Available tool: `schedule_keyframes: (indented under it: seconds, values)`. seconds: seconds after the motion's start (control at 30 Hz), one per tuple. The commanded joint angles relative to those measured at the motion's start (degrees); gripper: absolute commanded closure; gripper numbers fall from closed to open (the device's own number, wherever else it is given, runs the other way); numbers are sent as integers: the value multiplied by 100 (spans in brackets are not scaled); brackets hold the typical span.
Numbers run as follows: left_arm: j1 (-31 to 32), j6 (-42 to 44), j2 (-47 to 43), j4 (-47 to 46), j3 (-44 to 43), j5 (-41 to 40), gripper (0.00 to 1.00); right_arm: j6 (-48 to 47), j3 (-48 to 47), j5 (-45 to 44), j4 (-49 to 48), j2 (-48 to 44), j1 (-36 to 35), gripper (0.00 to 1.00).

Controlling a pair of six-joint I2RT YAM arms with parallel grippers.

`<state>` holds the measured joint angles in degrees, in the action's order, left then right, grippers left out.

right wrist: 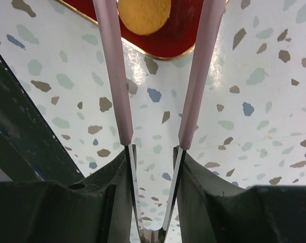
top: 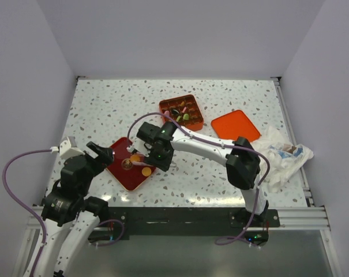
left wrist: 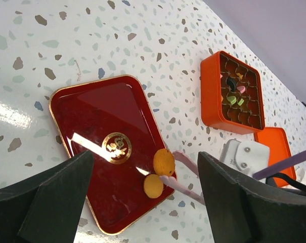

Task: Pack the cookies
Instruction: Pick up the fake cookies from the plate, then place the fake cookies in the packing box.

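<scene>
One orange cookie lies at one corner of a dark red tray with a gold emblem. My right gripper is shut on pink-tipped tongs. The tongs hold a second orange cookie at their tips, and the first lies between their arms over the tray's corner. The tong tips run out of the right wrist view. An orange compartment box behind holds several mixed-colour cookies. My left gripper is open and empty, above the tray's near left side.
The box's orange lid lies flat to the right of the box. A crumpled white plastic bag sits at the right edge. The right arm reaches across the middle of the speckled table.
</scene>
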<state>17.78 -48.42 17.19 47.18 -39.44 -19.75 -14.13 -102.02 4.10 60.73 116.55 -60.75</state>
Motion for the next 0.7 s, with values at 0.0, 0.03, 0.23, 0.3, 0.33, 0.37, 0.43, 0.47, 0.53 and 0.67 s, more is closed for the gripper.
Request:
schedule_keyframes:
  seconds: [0.0,0.03,0.23,0.3,0.33,0.37,0.43,0.47,0.53,0.67]
  values:
    - [24,88,4,-297,77,24,11,-283,270,100,70,-738,230,77]
    - [24,88,4,-314,86,32,12,-318,322,91,88,-817,326,77]
    - [15,105,56,-437,130,76,12,-485,577,30,308,-1292,888,77]
    - [24,140,118,-508,147,94,12,-573,604,-40,378,-1372,1047,77]
    - [24,158,135,-551,147,120,12,-617,613,-75,396,-1433,1187,77]
    - [24,167,170,-569,156,129,12,-687,604,-111,422,-1460,1258,77]
    - [15,193,206,-639,165,146,12,-784,578,-225,440,-1486,1468,77]
    - [24,202,241,-666,173,155,11,-863,552,-260,448,-1504,1539,77]
    - [15,210,250,-727,182,182,11,-951,386,-331,492,-1469,1794,77]
    - [24,219,285,-780,200,217,11,-1223,-19,-401,633,-1258,2181,77]
